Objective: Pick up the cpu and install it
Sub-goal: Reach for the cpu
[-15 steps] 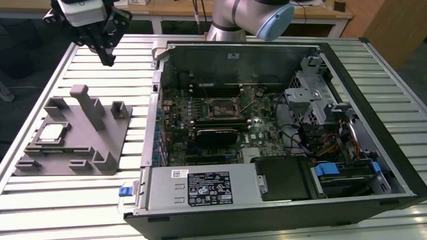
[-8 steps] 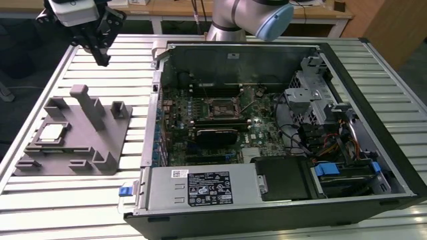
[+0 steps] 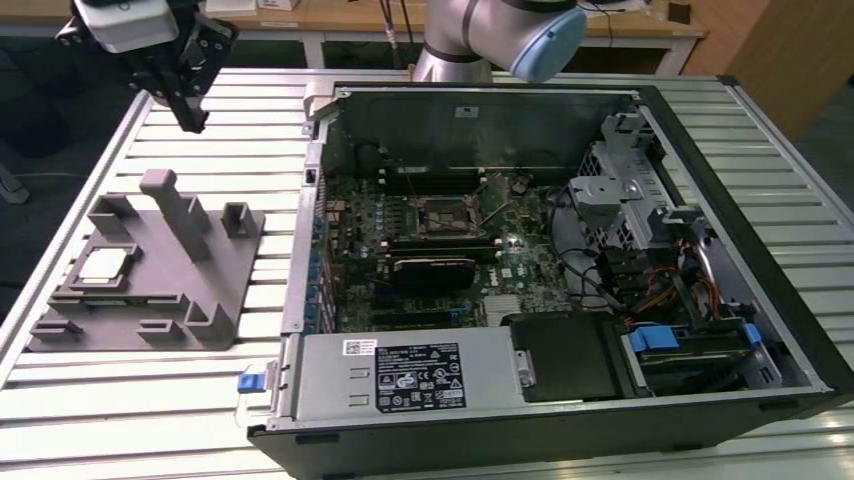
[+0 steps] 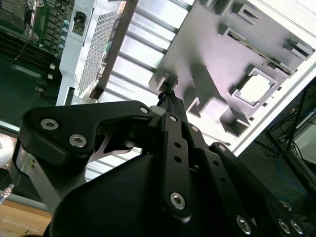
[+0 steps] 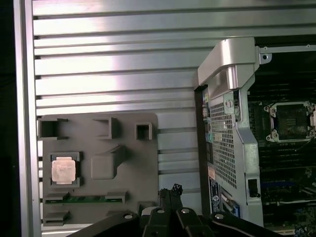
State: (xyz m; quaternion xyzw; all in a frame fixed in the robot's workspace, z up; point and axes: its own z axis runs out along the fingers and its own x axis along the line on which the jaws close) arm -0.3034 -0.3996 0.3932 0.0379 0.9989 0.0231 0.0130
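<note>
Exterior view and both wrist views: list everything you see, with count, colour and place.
cpu: one, silvery-white, in a pocket of the fixture.
fixture: one, grey, on the table, exterior view's left.
table: one, silver slats, under everything.
computer case: one, black, open, beside the fixture.
motherboard: one, green, inside the case.
socket: one, dark, metal-framed, on the motherboard.
power supply: one, grey, inside the case.
arm: one, silver and blue, behind the case.
gripper: one, black, in the air near the fixture, jaws shut, holding nothing.
</note>
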